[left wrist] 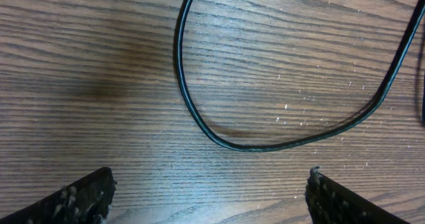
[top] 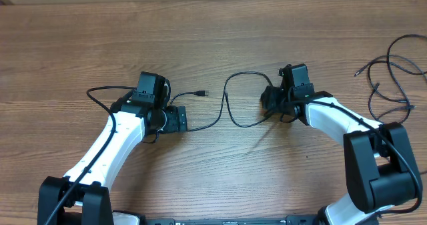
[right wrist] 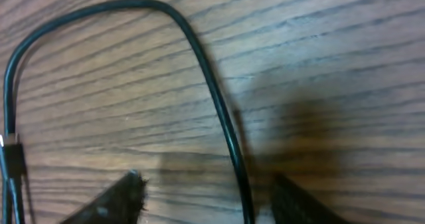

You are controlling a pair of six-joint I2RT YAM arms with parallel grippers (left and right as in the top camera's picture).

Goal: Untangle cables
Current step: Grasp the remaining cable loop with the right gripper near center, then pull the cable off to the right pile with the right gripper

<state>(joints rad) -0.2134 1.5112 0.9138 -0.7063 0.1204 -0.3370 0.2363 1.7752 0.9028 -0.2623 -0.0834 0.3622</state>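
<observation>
One thin black cable [top: 243, 73] lies across the middle of the table, curving in loops between my two grippers, with a small plug [top: 203, 92] at one end. In the left wrist view its loop [left wrist: 252, 146] lies just ahead of my left gripper [left wrist: 211, 177], which is open and empty. My left gripper [top: 179, 120] sits at the cable's left part. My right gripper [top: 268, 103] is at the cable's right part. In the right wrist view the cable [right wrist: 219, 104] runs down between the open fingers of my right gripper [right wrist: 207, 178], which are not closed on it.
More thin black cables [top: 393, 68] lie looped at the table's far right edge, with a small plug [top: 358, 71] pointing left. Wooden table top [top: 213, 31] all around.
</observation>
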